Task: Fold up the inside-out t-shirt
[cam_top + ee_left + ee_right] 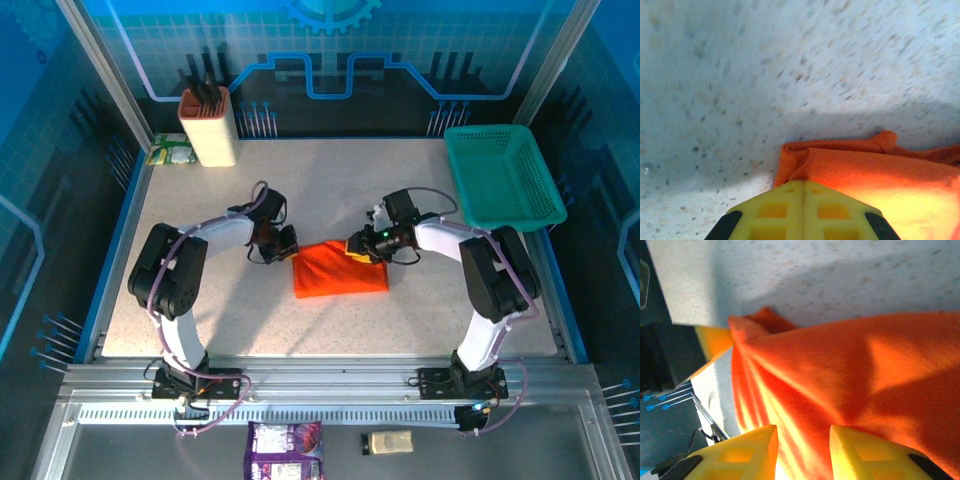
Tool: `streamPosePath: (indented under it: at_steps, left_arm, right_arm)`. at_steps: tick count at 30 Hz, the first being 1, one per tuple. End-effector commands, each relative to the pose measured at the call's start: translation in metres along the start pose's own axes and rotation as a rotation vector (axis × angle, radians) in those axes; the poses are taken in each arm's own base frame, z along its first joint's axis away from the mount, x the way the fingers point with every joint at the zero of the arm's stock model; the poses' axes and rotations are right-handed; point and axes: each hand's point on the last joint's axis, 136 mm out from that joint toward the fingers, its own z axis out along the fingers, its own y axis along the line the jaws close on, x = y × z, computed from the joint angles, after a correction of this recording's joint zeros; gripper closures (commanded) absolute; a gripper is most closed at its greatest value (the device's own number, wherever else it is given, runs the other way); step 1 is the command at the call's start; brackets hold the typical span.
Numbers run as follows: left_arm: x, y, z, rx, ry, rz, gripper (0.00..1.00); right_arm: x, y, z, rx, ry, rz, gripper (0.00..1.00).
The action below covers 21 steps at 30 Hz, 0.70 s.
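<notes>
Inside-out t-shirt (pixel 340 272), folded into a flat rectangle, lies well apart from the basket (pixel 500 180), toward its near left. Left gripper (pixel 802 184) is pressed tight on the edge farther from the basket. Right gripper (pixel 802 435), fingers part open, is over the cloth. Risk: uneven pull — thin cloth slips free, fold collapses.

T-shirt (pixel 340 268): matt orange knit cloth. Table (pixel 400 180): speckled matt surface.

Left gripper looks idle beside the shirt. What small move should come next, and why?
Probably open the left gripper and ease it onto the corner of the t-shirt ahead: its jaws are shut, holding no cloth, while the right gripper is part open over the cloth.
</notes>
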Motion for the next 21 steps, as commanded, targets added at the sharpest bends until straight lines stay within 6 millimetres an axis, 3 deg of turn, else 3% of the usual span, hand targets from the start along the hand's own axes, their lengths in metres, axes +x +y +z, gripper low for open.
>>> streamPosePath:
  at_steps: [1,5,8,11,15,18,21]
  left_arm:
    - [-0.008,-0.019,-0.026,-0.002,-0.018,0.105,0.94]
    - [0.019,-0.043,-0.042,0.000,0.003,0.182,0.94]
    - [0.055,-0.049,-0.040,-0.003,0.047,0.202,0.94]
    - [0.090,-0.047,-0.023,0.009,0.109,0.184,0.94]
    - [0.120,-0.015,0.013,-0.055,0.193,0.140,0.94]
    - [0.127,0.019,0.022,-0.144,0.201,0.120,0.95]
    - [0.126,0.025,0.018,-0.150,0.194,0.124,0.95]
  right_arm:
    - [-0.015,0.026,-0.015,-0.035,-0.065,-0.067,0.65]
    - [-0.026,0.034,-0.005,-0.067,-0.031,-0.099,0.65]
    - [-0.035,0.015,0.000,0.002,-0.037,-0.079,0.65]
    - [-0.042,-0.012,-0.006,0.097,-0.064,-0.056,0.65]
    - [-0.045,-0.060,-0.011,0.246,-0.081,-0.022,0.66]
    - [-0.045,-0.090,-0.019,0.312,-0.092,0.022,0.67]
    - [-0.047,-0.087,-0.030,0.314,-0.108,0.007,0.67]
